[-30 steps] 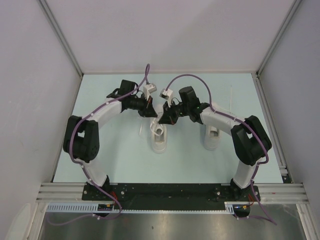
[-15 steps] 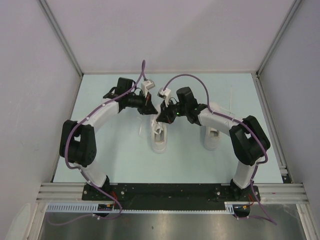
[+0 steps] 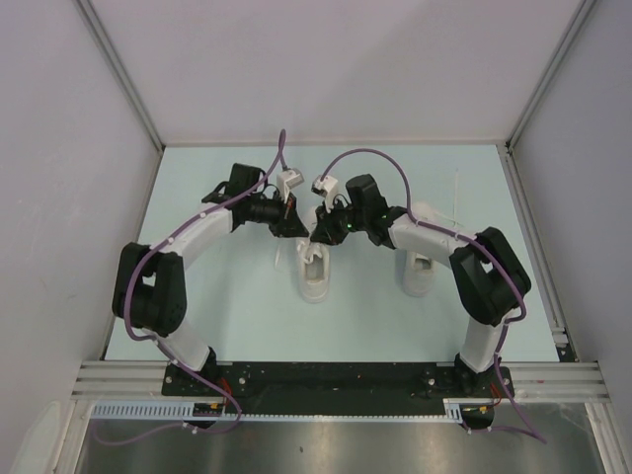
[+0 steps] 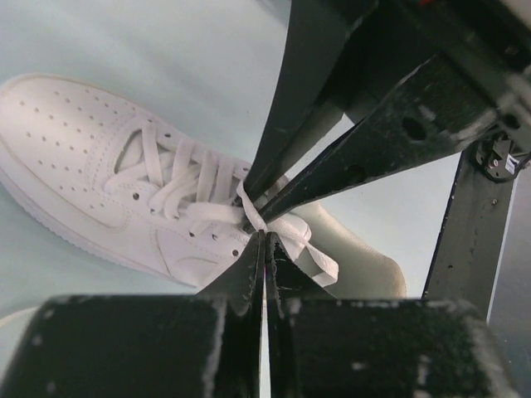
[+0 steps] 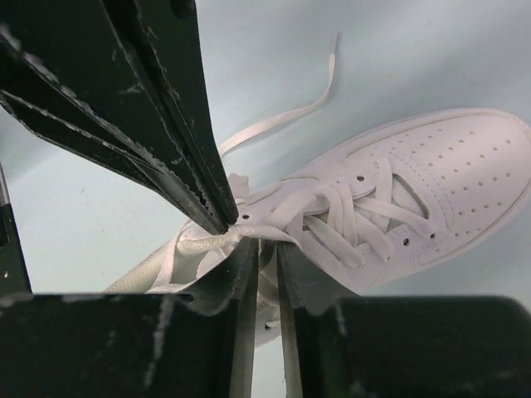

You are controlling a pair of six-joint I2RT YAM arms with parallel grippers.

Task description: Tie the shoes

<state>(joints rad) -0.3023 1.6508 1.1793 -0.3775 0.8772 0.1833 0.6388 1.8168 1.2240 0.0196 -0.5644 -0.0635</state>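
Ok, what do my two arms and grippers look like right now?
The left arm and right arm have white links, bulky black joints and a purple cable each. The left gripper and right gripper have black tapered fingers with scuffed edges.

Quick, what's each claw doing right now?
Left claw: closed, pinching the shoelace.
Right claw: slightly open, shoelace at its tips, grip cannot be told.

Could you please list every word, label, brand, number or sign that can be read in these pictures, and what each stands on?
No text can be read in any view.
shoe and its laces: plain white, no brand or number visible.
second shoe: too small to tell.
Black fingers of the left gripper and right gripper: scuffs only.
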